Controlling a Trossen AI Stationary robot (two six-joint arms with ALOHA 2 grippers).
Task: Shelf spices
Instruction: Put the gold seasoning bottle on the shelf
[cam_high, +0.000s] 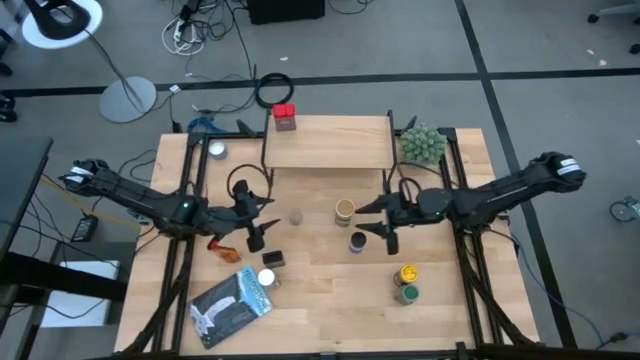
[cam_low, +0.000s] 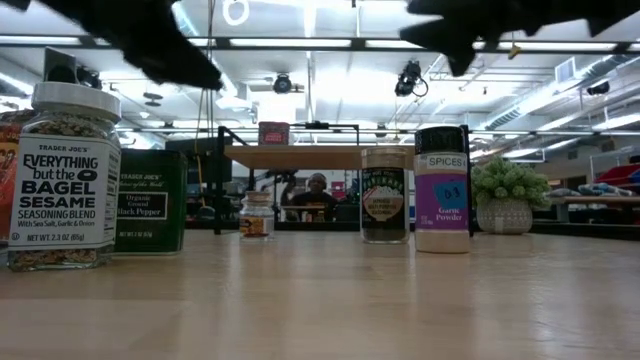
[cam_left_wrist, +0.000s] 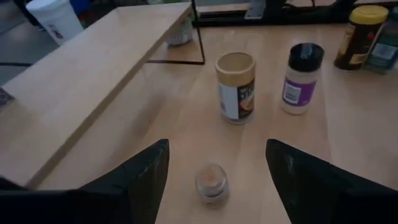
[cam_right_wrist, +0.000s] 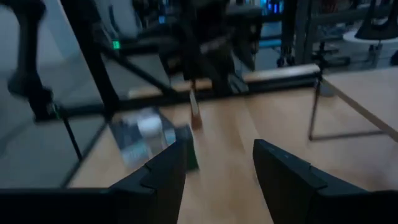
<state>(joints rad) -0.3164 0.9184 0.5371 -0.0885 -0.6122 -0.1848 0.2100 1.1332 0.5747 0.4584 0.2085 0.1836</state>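
The light-wood shelf (cam_high: 327, 143) stands on thin black legs at the table's far middle, with a red tin (cam_high: 284, 117) on its far left corner. My left gripper (cam_high: 262, 224) hovers open just left of a small clear jar (cam_left_wrist: 211, 182), which stands on the table ahead of the fingers. Beyond it stand a tan-lidded jar (cam_left_wrist: 236, 87) and a purple-labelled garlic powder jar (cam_left_wrist: 300, 78). My right gripper (cam_high: 377, 220) hangs open to the right of the tan jar (cam_high: 344, 211), touching nothing. A yellow-lidded jar (cam_high: 407, 273) and a green one (cam_high: 406, 293) stand right of centre.
An orange packet (cam_high: 226, 250), a dark tin (cam_high: 271, 259), a white-lidded jar (cam_high: 266, 279) and the flat blue-grey packet (cam_high: 232, 305) lie near left. A white jar (cam_high: 216, 150) sits far left, and the spiky plant (cam_high: 423, 143) stands right of the shelf.
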